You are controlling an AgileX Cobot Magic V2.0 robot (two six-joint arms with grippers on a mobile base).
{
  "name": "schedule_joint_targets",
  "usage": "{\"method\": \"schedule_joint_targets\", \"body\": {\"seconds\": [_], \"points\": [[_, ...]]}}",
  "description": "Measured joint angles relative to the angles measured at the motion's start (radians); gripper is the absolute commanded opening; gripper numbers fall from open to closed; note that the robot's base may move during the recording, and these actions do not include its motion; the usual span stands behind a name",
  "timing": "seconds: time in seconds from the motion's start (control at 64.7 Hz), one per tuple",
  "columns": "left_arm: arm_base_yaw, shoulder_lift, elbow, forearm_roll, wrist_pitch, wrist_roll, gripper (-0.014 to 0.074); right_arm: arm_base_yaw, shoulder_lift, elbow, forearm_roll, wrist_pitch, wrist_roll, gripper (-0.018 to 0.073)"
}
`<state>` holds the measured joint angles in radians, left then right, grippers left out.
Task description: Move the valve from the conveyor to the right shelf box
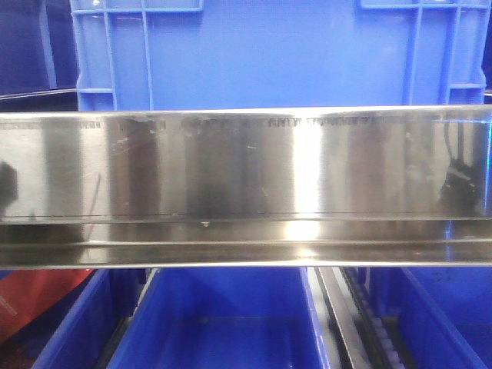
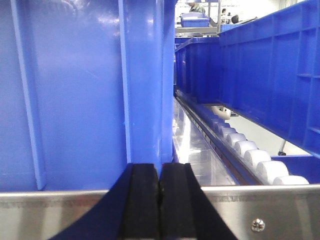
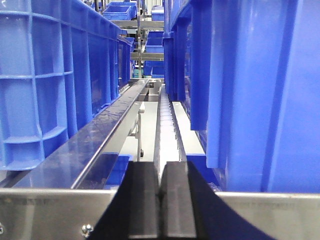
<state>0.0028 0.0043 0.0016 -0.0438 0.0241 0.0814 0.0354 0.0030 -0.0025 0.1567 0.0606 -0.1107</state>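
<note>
The valve and the conveyor are out of view in all three views. My left gripper (image 2: 160,172) is shut with nothing between its black pads, hovering at a steel shelf rail in front of a blue box wall (image 2: 75,90). My right gripper (image 3: 160,172) is also shut and empty, pointing down a gap between two rows of blue boxes. The front view is filled by a shiny steel shelf beam (image 1: 246,177), and neither gripper shows there.
A large blue crate (image 1: 277,54) stands on the shelf above the beam, and blue bins (image 1: 231,323) sit below it. White rollers (image 2: 250,155) run along a track right of the left gripper. Tall blue crates (image 3: 55,85) flank the right gripper.
</note>
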Motion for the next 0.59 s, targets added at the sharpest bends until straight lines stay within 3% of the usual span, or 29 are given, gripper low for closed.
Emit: {"method": "schedule_joint_targets", "body": {"seconds": [0.587], "points": [[0.0,0.0,0.0,0.0,0.0,0.0,-0.0111,0.0,0.0,0.0,0.0,0.0,0.0,-0.0162]]}}
